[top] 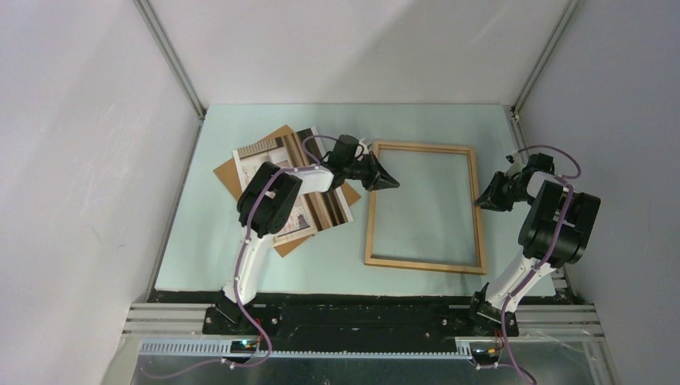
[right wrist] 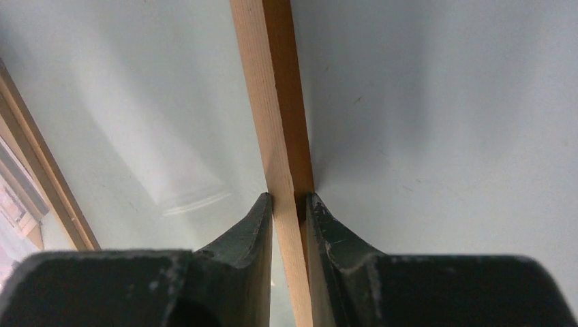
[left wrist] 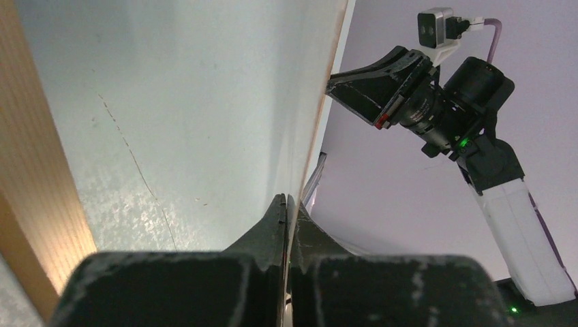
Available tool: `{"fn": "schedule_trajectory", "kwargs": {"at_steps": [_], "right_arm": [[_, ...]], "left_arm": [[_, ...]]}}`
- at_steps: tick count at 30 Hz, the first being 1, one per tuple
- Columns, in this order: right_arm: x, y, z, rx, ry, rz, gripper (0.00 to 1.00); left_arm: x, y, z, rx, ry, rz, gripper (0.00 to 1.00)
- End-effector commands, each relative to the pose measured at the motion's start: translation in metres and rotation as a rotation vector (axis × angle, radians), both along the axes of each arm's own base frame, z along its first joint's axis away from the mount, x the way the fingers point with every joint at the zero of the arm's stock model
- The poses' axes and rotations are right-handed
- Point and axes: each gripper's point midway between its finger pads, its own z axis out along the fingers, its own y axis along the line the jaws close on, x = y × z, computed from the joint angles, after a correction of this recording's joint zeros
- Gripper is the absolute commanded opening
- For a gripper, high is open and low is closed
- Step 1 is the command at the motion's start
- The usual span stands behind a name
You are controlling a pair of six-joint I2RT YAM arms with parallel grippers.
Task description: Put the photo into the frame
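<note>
Pale walls (top: pixel 80 160) enclose a green mat (top: pixel 337 265) where the frame (top: pixel 425 265) lies flat. Left of it, the photo (top: pixel 261 160) rests on a board (top: pixel 281 132). The right gripper (right wrist: pixel 290 197) pinches its right rail; the left gripper (top: pixel 391 183), clenched empty, sits by its left rail.

White links (top: pixel 317 178); purple cables (top: pixel 548 147); black joints (top: pixel 269 200), left claw (top: pixel 393 184), right claw (top: pixel 479 200)

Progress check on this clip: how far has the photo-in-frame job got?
Done: nothing yet. The frame lies empty, with the table showing through it. In hand: the right gripper is clamped on the frame's right rail. The left gripper is shut, seemingly on nothing, by the frame's left rail. Left: the photo lies on the brown backing board beside the frame and has yet to be picked up and placed.
</note>
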Motion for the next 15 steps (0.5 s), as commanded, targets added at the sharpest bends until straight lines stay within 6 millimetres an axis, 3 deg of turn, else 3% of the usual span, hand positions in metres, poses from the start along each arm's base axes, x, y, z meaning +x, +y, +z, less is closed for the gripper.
{"fn": "schedule_trajectory", "kwargs": {"at_steps": [1, 15], "right_arm": [[-0.003, 0.02, 0.002, 0.101, 0.029, 0.016, 0.14], [-0.002, 0.022, 0.003, 0.099, 0.03, 0.02, 0.12]], "left_arm": [[-0.028, -0.02, 0.006, -0.031, 0.04, -0.088, 0.0], [-0.034, -0.018, 0.022, -0.063, 0.06, -0.089, 0.0]]}}
